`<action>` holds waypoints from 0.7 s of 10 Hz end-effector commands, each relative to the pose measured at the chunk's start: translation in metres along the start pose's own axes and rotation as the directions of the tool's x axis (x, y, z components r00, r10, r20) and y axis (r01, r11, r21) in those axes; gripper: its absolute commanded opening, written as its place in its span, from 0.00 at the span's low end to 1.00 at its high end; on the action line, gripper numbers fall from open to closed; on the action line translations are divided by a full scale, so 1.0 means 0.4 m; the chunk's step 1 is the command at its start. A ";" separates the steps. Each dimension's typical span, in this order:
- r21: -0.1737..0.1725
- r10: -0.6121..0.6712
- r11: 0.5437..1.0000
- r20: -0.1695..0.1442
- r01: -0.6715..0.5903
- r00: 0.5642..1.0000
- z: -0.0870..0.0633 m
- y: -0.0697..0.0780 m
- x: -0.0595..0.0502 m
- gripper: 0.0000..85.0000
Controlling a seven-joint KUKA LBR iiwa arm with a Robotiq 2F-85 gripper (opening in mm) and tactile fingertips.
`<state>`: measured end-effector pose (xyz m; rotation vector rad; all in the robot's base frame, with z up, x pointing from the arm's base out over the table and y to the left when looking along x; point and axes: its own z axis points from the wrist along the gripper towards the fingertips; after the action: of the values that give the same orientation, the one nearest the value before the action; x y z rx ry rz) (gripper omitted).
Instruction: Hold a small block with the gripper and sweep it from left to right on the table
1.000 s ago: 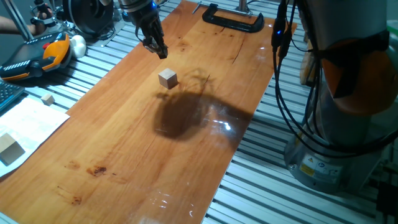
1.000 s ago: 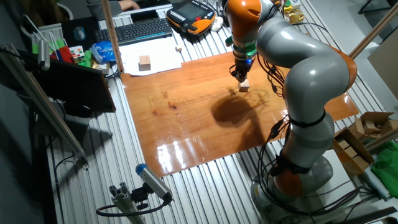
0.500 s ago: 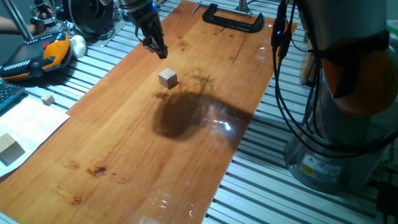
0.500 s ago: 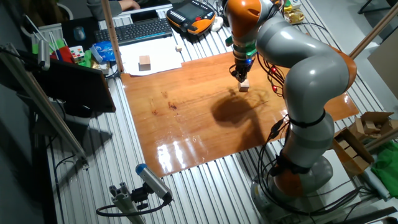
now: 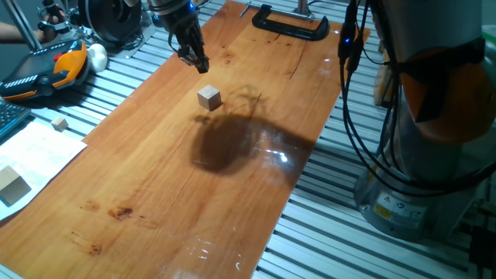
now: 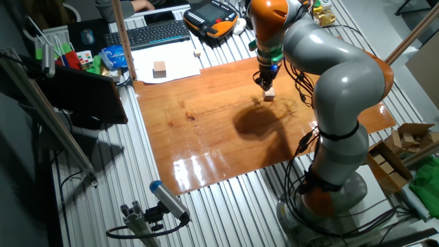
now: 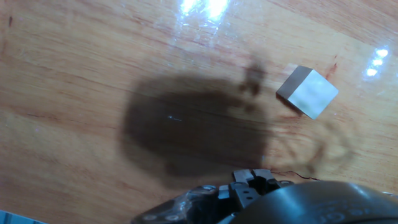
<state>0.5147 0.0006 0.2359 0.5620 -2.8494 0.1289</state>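
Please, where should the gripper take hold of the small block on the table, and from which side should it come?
Best from above, I think: the small block sits flat and alone on the table, so the gripper could close on two opposite side faces.

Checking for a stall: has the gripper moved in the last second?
No. In one fixed view the gripper sits at the same spot relative to the black clamp and the small block, above the table.

Table (image 5: 155, 178): glossy reddish-brown board laid on ribbed aluminium slats (image 5: 325, 232). Small block (image 5: 209, 97) rests on it; black clamp (image 5: 291, 23) at far end.
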 end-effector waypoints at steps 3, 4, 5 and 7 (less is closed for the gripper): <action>-0.056 0.064 0.997 0.091 -0.059 0.994 0.000 0.000 0.000 0.01; -0.061 0.059 0.997 0.118 -0.052 0.991 0.000 0.000 0.000 0.01; -0.080 0.088 0.993 0.096 -0.081 0.991 0.000 0.000 0.000 0.01; -0.063 0.168 0.985 0.088 -0.162 0.982 0.000 0.000 0.000 0.01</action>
<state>0.5147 0.0006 0.2357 0.3481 -2.9771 0.0572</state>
